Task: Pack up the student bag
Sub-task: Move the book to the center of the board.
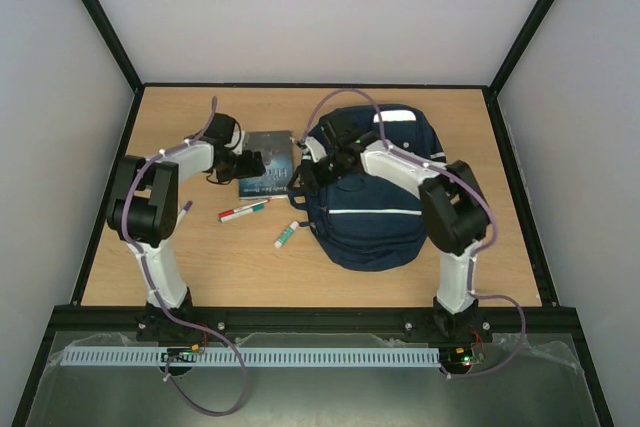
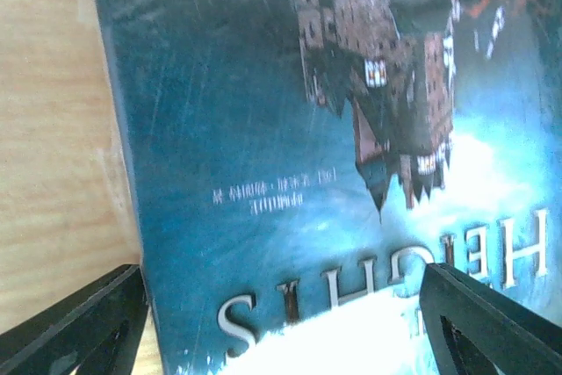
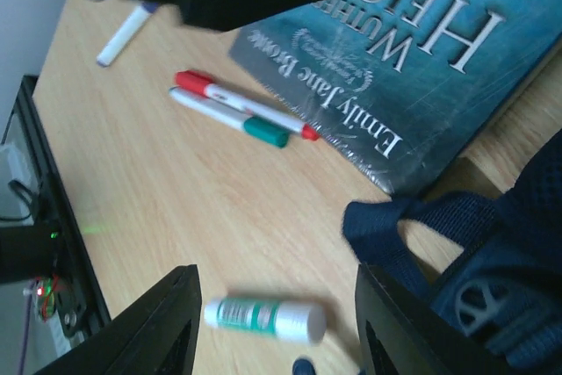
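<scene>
right gripper (image 3: 277,283) hovering over glue stick (image 3: 263,318), jaws apart; red marker (image 3: 246,104), green marker (image 3: 230,118) lying side by side at book (image 3: 395,68) edge; student bag (image 3: 518,305) strap lying nearby.

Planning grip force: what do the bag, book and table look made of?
Bag: navy woven fabric, matte, creased, with webbing straps. Book: paperback with glossy, scuffed cover, probably; glare and scratches show. Table: light wood-grain top, perhaps laminate.

The book (image 3: 413,76) cover reads "Emily Jane Brontë" and "Heights".

Wooden table (image 1: 220,267), pale grey walls (image 1: 300,7)
</scene>
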You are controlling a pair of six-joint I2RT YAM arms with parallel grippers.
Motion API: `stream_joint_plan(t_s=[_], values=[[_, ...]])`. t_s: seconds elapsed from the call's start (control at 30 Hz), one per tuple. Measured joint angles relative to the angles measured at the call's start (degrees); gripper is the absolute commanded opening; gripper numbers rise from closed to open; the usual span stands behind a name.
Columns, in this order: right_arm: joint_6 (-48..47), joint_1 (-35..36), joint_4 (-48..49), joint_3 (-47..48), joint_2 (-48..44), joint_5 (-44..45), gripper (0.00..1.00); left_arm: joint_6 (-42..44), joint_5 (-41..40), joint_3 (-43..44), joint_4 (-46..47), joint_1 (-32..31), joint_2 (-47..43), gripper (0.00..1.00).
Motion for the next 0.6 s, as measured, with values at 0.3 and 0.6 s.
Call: stream_joint_plan(t_s=[0.3,0.6], values=[[6.27,0.46,-2.36,12.04,15.45,4.26,0.56,-5.18,2.64,-6.71,4.48,0.96,-4.26,0.87],[9.77,0.48,-3.76,23.04,23.78,10.29,0.46,-11.76,12.96,-7.13,9.07,9.22,-2.71,0.86]])
